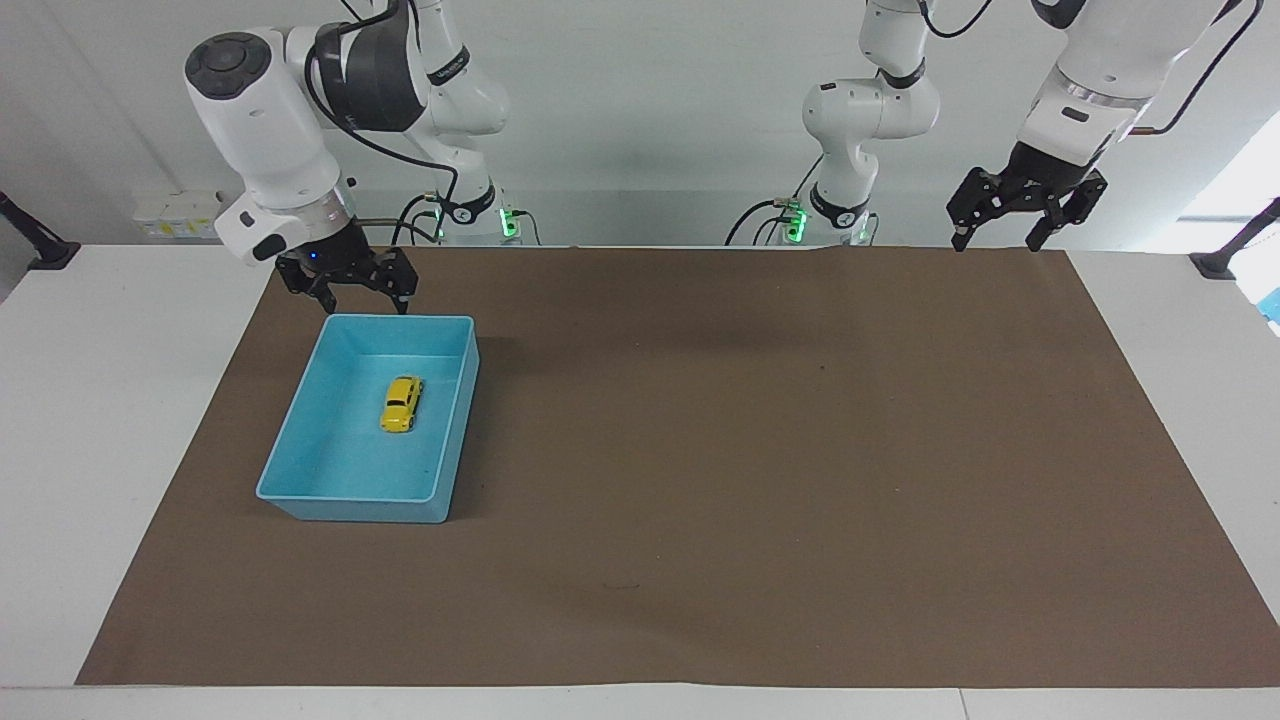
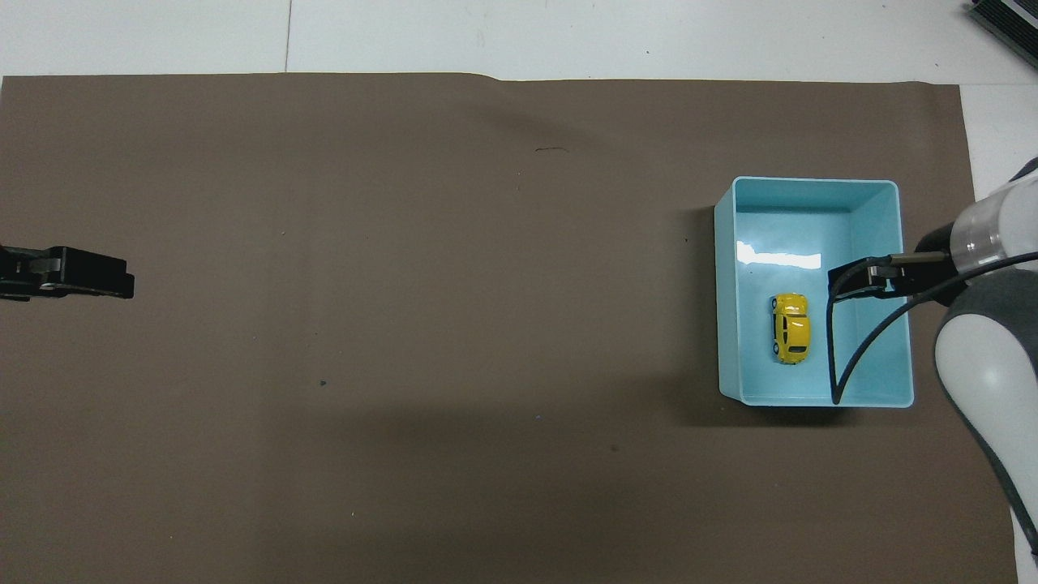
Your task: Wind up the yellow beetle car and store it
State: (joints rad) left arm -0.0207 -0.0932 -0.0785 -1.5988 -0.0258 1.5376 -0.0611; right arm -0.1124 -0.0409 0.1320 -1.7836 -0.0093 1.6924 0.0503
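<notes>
The yellow beetle car (image 1: pixel 401 404) lies in the blue tray (image 1: pixel 300 440) toward the right arm's end of the table; it also shows in the overhead view (image 2: pixel 791 328), inside the tray (image 2: pixel 728 324). My right gripper (image 1: pixel 348 293) is open and empty, raised over the tray; in the overhead view it (image 2: pixel 851 285) stands apart from the car. My left gripper (image 1: pixel 1003 230) is open and empty, and waits up in the air over the mat toward the left arm's end; it shows at the overhead view's edge (image 2: pixel 81 274).
A brown mat (image 1: pixel 750 450) covers most of the white table (image 1: pixel 100 400). A black cable (image 2: pixel 847 357) hangs from the right arm over the tray.
</notes>
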